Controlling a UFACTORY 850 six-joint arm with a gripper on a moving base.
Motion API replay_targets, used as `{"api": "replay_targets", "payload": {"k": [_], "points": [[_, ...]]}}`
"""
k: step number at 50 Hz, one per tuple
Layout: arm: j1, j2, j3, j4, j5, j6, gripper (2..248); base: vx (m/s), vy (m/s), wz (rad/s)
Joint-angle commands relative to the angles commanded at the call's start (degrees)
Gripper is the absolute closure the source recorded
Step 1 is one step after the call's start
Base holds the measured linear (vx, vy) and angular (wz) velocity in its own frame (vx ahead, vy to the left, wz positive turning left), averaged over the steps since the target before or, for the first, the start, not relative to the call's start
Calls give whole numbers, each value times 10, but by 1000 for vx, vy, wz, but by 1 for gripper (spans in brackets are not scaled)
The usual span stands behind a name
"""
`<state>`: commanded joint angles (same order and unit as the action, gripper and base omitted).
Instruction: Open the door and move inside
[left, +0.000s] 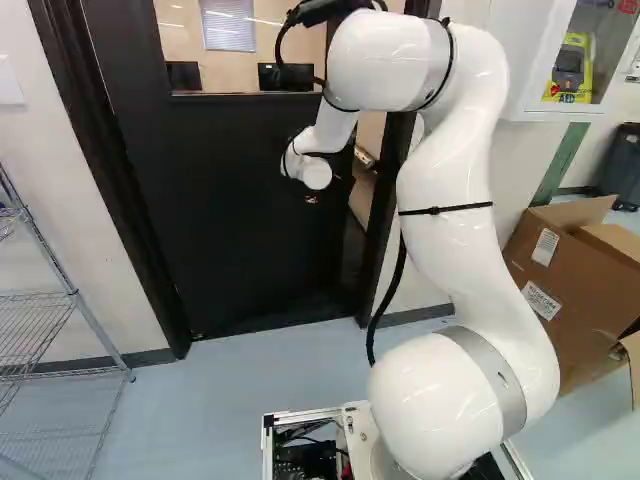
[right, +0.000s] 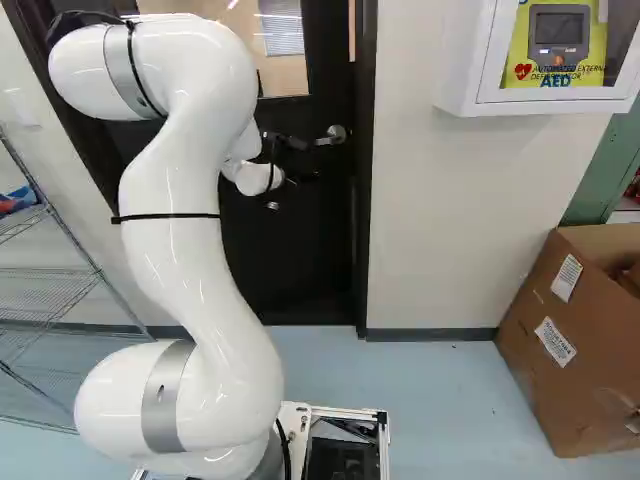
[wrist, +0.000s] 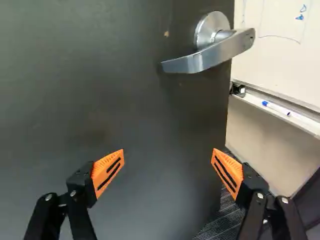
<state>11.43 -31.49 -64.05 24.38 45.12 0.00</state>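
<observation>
Wrist view: you are facing the dark door (wrist: 90, 100), which is standing ajar at twelve o'clock.
Handle: your lever handle (wrist: 210, 56) is sitting ahead of the gripper (right: 298, 160), at one o'clock.
Fingers: yours are spreading wide, released, showing orange pads (wrist: 109, 171).
Gap: a ledge (wrist: 300, 120) is showing beyond, at two o'clock.

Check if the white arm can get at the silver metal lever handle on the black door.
Probably yes: the lever handle sits ahead of the open end effector, nothing visible between them, though offset, so it likely must shift first.
</observation>
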Motion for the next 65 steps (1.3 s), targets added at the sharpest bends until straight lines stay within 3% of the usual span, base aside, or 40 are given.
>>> {"api": "replay_targets", "payload": {"k": [15, 32, 65], "points": [[20, -5, -6, -90, -15, 0, 3, 0, 0, 0], [33, -46, -61, -189, -39, 0, 3, 0, 0, 0], [44, -134, -183, -203, -43, 0, 3, 0, 0, 0]]}}
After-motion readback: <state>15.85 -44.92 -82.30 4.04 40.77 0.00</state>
